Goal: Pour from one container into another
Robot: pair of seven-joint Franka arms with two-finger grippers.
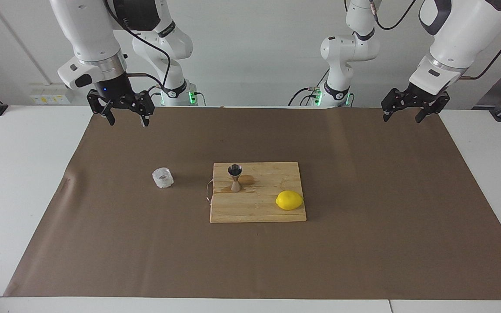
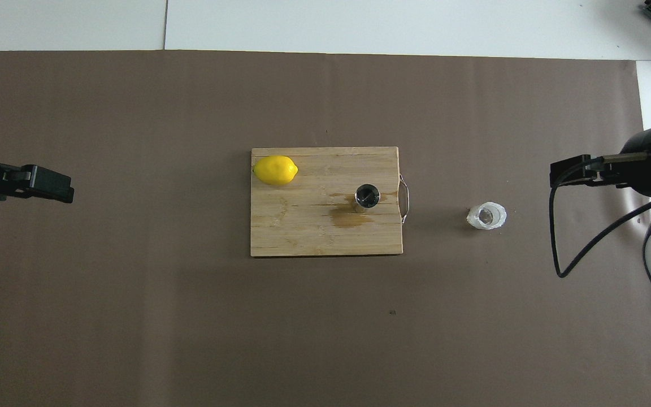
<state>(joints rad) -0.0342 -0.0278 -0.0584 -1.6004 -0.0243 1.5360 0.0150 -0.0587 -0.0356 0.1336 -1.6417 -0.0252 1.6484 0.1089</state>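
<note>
Fingers are spread apart on both grippers, nothing held. The right gripper (image 1: 126, 120) hangs over the brown mat at its own end, and the left gripper (image 1: 402, 116) does likewise at the other end. The glass cup (image 1: 162, 177) sits upright on the mat – just beside the cutting board (image 1: 259, 211), toward the right arm's end. The steel jigger (image 1: 235, 177) stands on the board by a wet stain, and a lemon (image 1: 289, 200) lies there too.

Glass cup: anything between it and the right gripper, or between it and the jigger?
Nothing visible. The right gripper hangs open over bare brown paper. The glass cup stands alone on the paper; only the cutting board edge and wire handle lie toward the jigger.
</note>
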